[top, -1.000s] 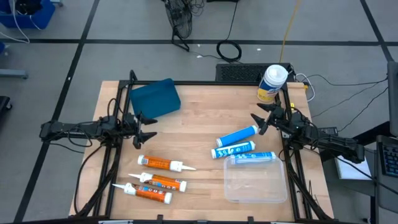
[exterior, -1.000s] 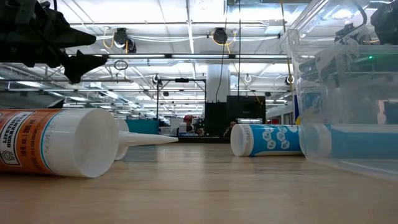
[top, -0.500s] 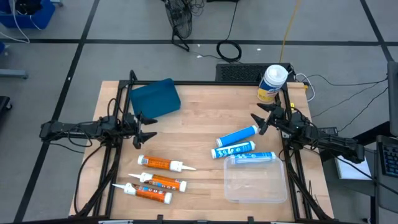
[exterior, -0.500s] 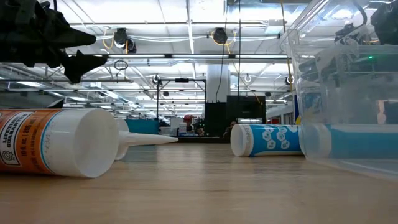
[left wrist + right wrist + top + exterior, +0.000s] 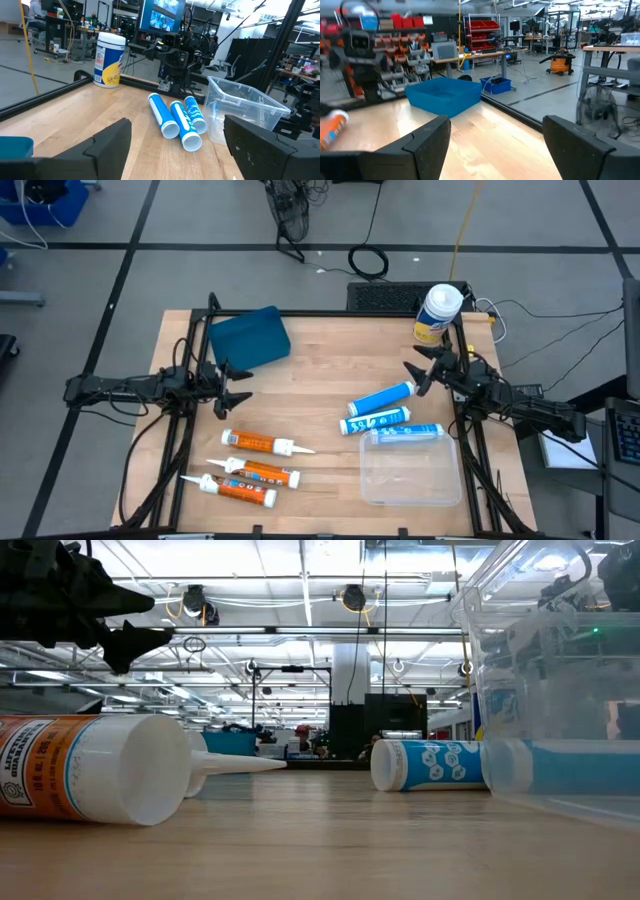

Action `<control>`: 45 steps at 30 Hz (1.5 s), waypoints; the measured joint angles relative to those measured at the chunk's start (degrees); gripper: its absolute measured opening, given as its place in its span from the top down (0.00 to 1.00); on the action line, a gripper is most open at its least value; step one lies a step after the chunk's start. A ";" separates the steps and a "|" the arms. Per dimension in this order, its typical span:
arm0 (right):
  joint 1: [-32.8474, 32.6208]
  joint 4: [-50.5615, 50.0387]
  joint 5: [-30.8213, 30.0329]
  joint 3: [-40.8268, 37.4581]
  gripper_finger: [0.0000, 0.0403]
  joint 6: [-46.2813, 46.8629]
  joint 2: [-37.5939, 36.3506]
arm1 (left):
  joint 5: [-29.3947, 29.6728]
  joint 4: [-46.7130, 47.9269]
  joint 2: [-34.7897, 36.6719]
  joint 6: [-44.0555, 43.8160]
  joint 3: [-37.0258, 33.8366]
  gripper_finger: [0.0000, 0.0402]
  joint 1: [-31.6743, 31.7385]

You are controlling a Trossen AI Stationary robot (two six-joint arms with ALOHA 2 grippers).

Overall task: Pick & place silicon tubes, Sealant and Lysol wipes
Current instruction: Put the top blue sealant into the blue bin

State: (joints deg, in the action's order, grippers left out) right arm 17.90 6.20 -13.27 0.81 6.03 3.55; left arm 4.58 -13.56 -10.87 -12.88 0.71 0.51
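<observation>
Both hands wide and empty over the table (image 5: 320,380)

We see the left hand (image 5: 240,387) near the blue bin (image 5: 248,338) and the right hand (image 5: 419,372) just beside the three blue tubes (image 5: 385,412). The Lysol wipes (image 5: 438,313) stand upright at the far right edge, three orange tubes (image 5: 255,463) lie near the left, and the clear container (image 5: 412,470) sits touching the nearest blue tube.

The table (image 5: 320,370) is pale wood with a smooth, slightly shiny top, and its edge is a dark frame that looks like metal. The bin (image 5: 410,470) is clear, see-through plastic, and the blue box (image 5: 248,338) looks like matt plastic. The orange tubes (image 5: 255,443) and blue tubes (image 5: 380,400) are smooth plastic with glossy labels, and the Lysol wipes (image 5: 438,313) canister has a shiny white plastic lid.
</observation>
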 joint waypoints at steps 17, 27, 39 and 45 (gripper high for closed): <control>0.01 1.99 9.15 0.01 0.27 17.99 0.42 | 0.00 -0.01 -0.01 0.00 0.00 0.23 0.00; -0.22 5.55 11.62 0.60 0.27 17.24 1.97 | 0.00 -0.01 0.00 0.01 0.00 0.23 0.00; -14.32 -34.79 11.65 29.86 0.27 10.84 36.32 | -0.02 -0.01 -0.01 0.02 0.00 0.23 0.00; -22.42 -51.67 4.47 46.17 0.27 1.22 56.32 | -0.01 -0.04 0.01 0.01 0.00 0.23 0.00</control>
State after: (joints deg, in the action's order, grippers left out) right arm -4.52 -45.47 -8.80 46.97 7.25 59.87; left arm 4.57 -13.59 -10.85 -12.88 0.71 0.51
